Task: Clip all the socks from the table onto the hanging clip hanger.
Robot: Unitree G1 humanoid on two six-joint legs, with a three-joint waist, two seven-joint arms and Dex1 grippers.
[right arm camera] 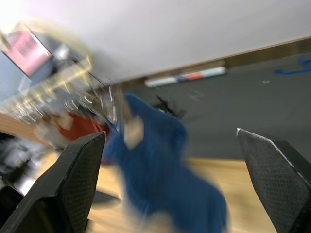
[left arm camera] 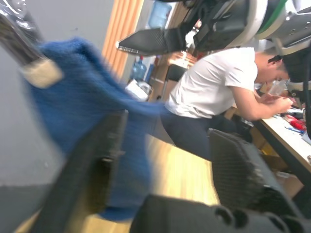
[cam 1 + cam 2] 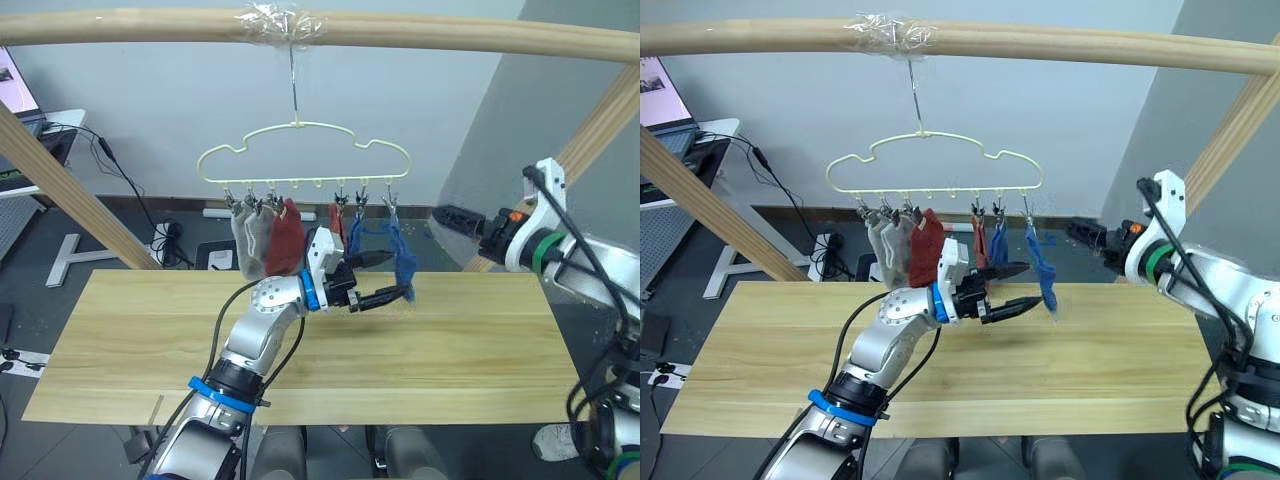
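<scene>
Reached over the bare table [image 3: 450,350] with the left gripper [image 3: 384,279], fingers spread, empty, tips just beside the nearest blue sock [image 3: 402,255] without pinching it. Held the right gripper [image 3: 1087,236] off at the table's far right edge, fingers wide apart, holding nothing. Hung beyond, clipped in a row along the clip hanger [image 3: 300,150]: grey socks [image 3: 252,238], rust-red socks [image 3: 286,238], blue socks.

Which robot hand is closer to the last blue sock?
Left. The left gripper is open right beside the blue sock; the right gripper is off to the sock's right, apart from it.
</scene>
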